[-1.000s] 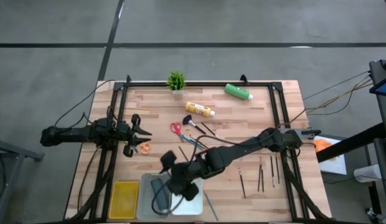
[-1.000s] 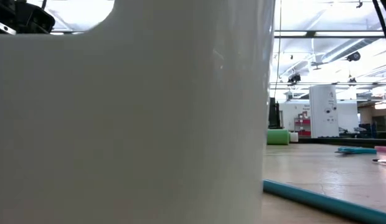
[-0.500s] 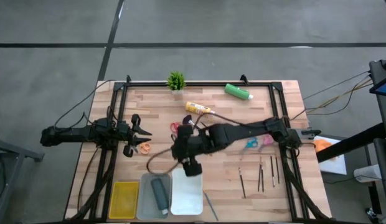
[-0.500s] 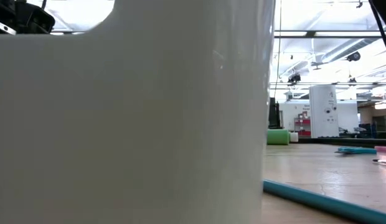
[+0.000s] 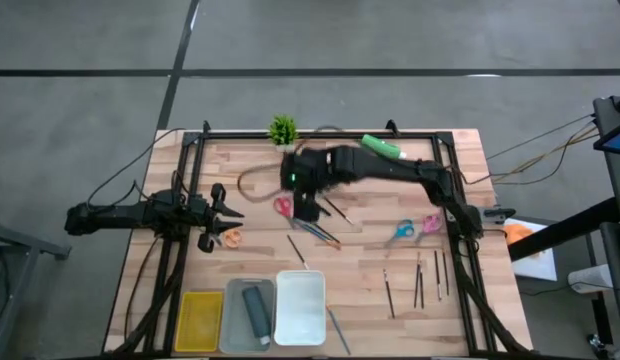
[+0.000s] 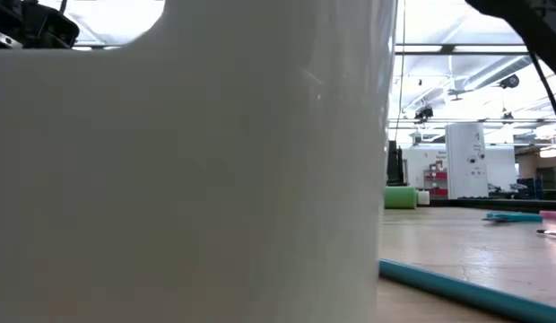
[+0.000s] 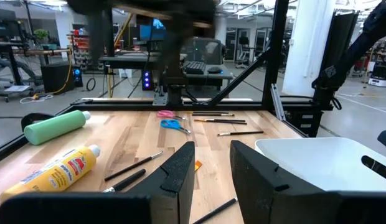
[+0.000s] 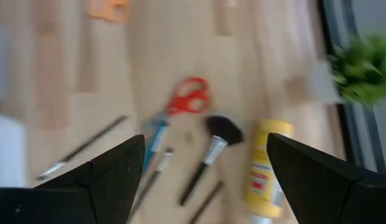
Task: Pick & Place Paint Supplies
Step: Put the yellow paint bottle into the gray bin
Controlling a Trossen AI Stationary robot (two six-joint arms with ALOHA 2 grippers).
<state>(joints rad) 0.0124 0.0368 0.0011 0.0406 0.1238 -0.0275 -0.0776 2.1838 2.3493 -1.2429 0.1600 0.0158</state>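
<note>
Left to right across the desk:

Left end effector parked at the left edge, fingers parted with a narrow gap, grasping nothing. Orange-handled scissors just beside it. No action needed there.

Front trays: yellow tray looks bare, grey tray holding the grey-blue bottle, white tray bare. One supply placed, rest still out.

Centre: right end effector up over the back-middle cluster, released wide, carrying nothing. Below it, per the right wrist view: red scissors, fluffy-headed brush, a few thin brushes, yellow bottle next to the brush. Potted plant just behind, not a target.

Step in hand, as a judgement: descend and pick one item from this cluster.
- Commit to one target before dropping; items crowded, some touching or crossing.
- Yellow bottle probably the easiest: fat, and clear on the plant side. Straddle the body crosswise, mid-length.
- Wrist view blurred, so exact overlap of brush handles hard to call; settle first, then close.
- Keep clear of the plant.
- For flat brushes or scissors, fingertips right down to the wood, pinch across the thin axis.

Further right, well apart: green bottle at the back, blue scissors and pink scissors, a row of dark pencils, a teal pencil beside the white tray.
</note>
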